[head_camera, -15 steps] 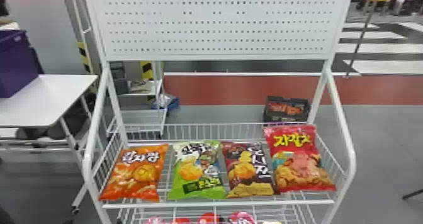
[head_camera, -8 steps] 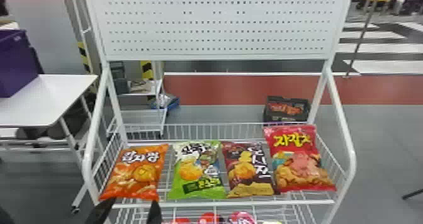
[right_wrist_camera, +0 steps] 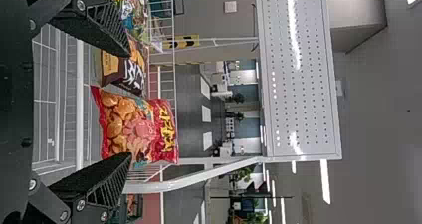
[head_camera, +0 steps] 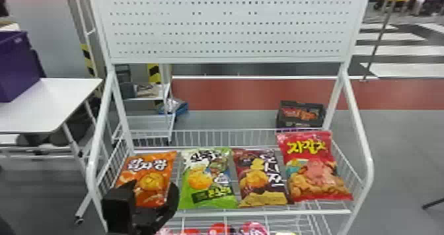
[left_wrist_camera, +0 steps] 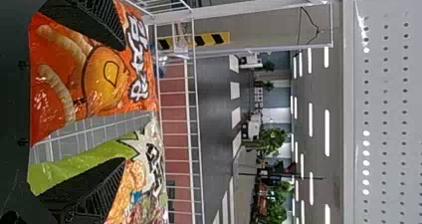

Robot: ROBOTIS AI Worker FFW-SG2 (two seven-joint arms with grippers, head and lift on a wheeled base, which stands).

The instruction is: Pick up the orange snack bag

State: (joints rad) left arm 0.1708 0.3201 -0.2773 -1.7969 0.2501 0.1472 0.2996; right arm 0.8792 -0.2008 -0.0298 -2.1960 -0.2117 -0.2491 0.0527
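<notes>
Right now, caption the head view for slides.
Left gripper, open, near the orange snack bag, leftmost of four on the wire shelf.

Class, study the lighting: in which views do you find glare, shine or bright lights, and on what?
Right wrist view: bright glare streaks on the perforated panel; left wrist view: small glints on the orange snack bag, and ceiling lights as white strips; head view: panel fairly evenly lit.

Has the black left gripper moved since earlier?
Yes, the left gripper has moved forward in the head view, its tips now well above the white shelf's front rail.
</notes>
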